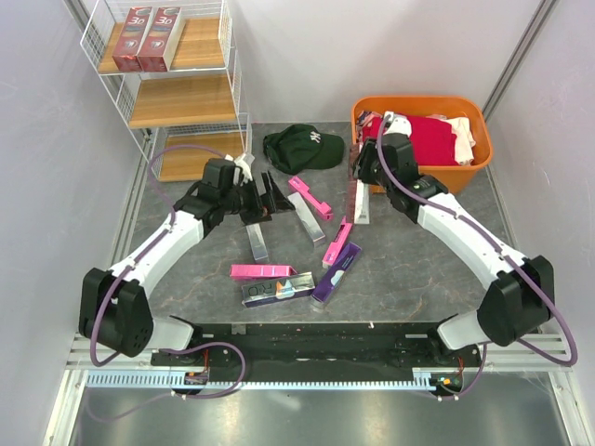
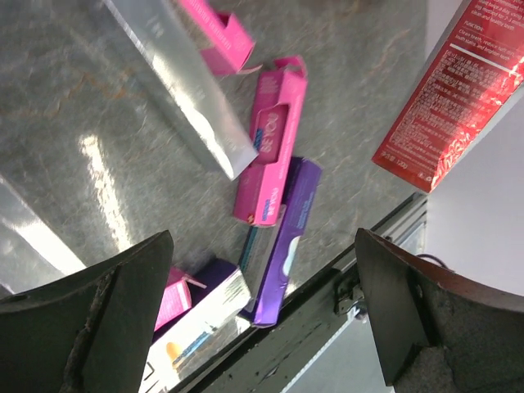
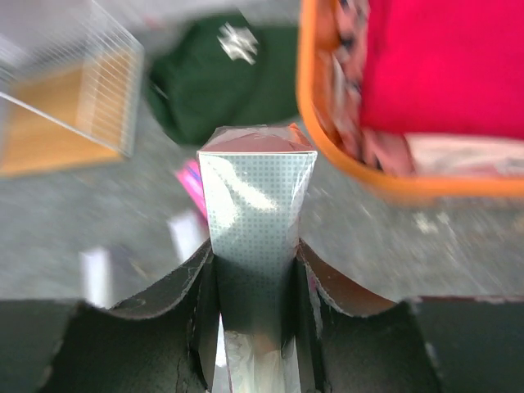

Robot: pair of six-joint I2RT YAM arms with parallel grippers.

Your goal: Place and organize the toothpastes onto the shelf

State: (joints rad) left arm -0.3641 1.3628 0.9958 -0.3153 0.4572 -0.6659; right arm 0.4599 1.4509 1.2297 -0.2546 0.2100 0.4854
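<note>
Right wrist view, heavily blurred.

- My right tool (image 3: 255, 274) is clamped on a silver-grey toothpaste box (image 3: 256, 205), one finger pressed to each long side. The box runs from 6 o'clock up to mid-frame, its closed far end pointing away.
- Worktop (image 3: 442, 246): grey, mottled.
- 1 to 3 o'clock: orange tub (image 3: 442, 188). Its curved rim is near the box but apart from it. Red cloth (image 3: 442, 65) inside, paler fabric under it.
- 12 o'clock: dark green cap (image 3: 205, 82) with a white emblem, lying on the worktop.
- 9 to 10 o'clock: shelf (image 3: 57, 115), white wire side and a light-brown board.
- Just left of my box: a pink box (image 3: 193, 184), partly hidden behind it. Print unreadable.
</note>
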